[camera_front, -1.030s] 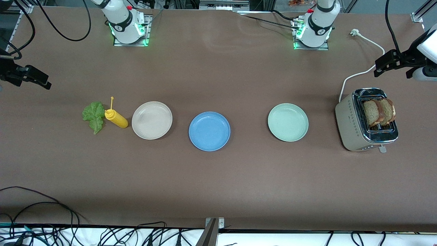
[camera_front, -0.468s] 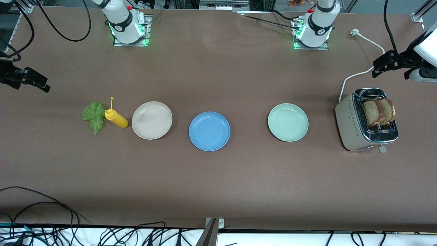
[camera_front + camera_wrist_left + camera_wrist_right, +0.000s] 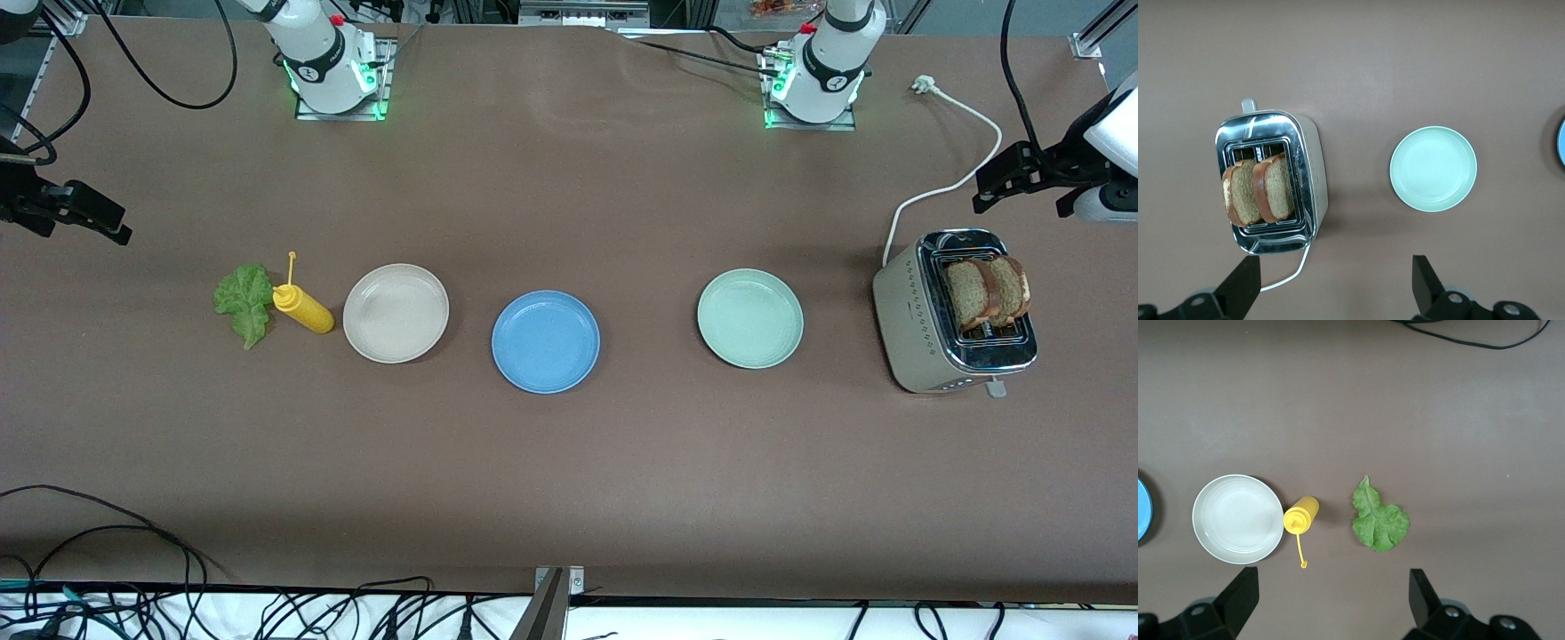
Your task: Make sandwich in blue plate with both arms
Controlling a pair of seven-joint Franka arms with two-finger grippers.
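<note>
Left pincer (image 3: 996,182) shifted slightly above toaster (image 3: 916,324); right pincer (image 3: 89,218) barely moved.

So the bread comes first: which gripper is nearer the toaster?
Left. The left gripper hangs open just above the toaster; the right gripper hangs open at the table's lettuce end.

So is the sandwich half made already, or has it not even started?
Not started. The blue plate is bare. Both bread slices stand in the toaster, and the lettuce leaf lies on the table beside the yellow bottle. The left gripper hangs open near the toaster, the right gripper open at the lettuce end. Everything remains.
</note>
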